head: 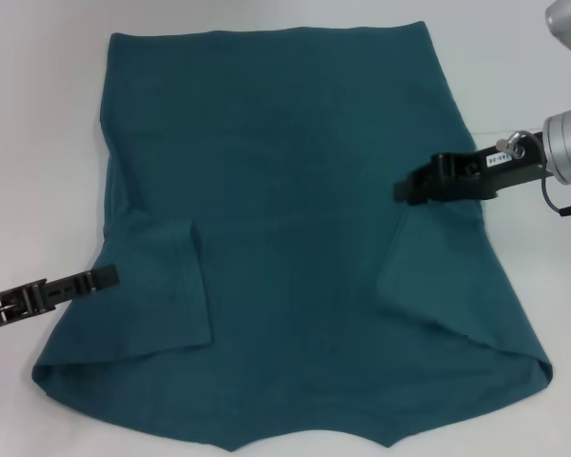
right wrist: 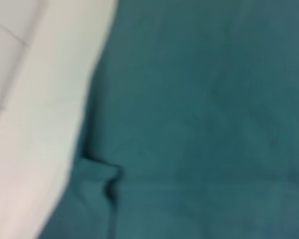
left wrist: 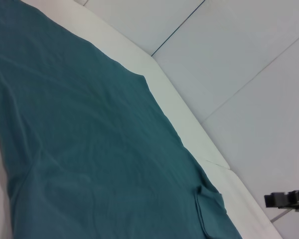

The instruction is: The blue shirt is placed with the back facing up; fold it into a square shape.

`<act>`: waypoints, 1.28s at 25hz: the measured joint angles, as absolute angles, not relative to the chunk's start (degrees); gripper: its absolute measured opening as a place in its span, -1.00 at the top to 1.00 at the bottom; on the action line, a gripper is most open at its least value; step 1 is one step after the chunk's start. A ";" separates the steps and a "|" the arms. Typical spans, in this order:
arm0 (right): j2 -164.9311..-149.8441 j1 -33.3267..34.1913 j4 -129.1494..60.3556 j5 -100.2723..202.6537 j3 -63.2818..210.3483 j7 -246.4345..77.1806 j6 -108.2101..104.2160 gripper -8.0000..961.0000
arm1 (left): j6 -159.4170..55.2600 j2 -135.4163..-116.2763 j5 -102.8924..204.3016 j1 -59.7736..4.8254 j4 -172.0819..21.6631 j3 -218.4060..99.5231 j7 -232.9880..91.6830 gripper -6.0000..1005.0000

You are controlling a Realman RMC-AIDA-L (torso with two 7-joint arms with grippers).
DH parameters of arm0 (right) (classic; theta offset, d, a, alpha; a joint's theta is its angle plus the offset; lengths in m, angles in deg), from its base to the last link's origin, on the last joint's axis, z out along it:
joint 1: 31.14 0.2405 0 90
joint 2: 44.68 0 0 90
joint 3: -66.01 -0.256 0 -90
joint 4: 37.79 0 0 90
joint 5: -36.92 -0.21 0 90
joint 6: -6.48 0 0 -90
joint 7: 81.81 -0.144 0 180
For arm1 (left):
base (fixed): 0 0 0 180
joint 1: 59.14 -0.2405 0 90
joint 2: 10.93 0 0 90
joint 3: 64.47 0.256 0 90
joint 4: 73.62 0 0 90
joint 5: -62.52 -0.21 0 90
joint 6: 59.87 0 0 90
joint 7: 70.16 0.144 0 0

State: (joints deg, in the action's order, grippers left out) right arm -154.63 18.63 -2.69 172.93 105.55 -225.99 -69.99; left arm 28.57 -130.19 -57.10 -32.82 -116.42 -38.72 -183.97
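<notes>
The blue shirt [head: 295, 219] lies flat across the white tabletop [head: 38, 143], both sleeves folded inward over its body; only the head view shows the whole garment and both arms. The left gripper [head: 109, 276] reaches in over the left sleeve edge, the right gripper [head: 404, 188] over the right side (whether either's fingers are open or closed cannot be told). The left wrist view adds floor tiles beyond the tabletop edge; the right wrist view shows cloth, tabletop and a bit of floor tile. No writing can be read.
</notes>
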 joint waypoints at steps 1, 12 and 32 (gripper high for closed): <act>-154.39 18.59 -3.12 172.03 105.60 -225.73 -70.29 0.72 | 28.55 -130.19 -57.10 -32.84 -116.42 -38.72 -183.98 -0.19; -151.27 14.11 -2.67 171.37 105.23 -227.72 -73.84 -0.13 | 29.50 -128.82 -57.79 -33.46 -117.08 -39.59 -195.03 -0.19; -150.69 10.01 0.76 171.44 105.24 -227.00 -77.16 -0.37 | 30.90 -127.59 -72.51 -35.68 -120.64 -43.82 -216.19 -0.19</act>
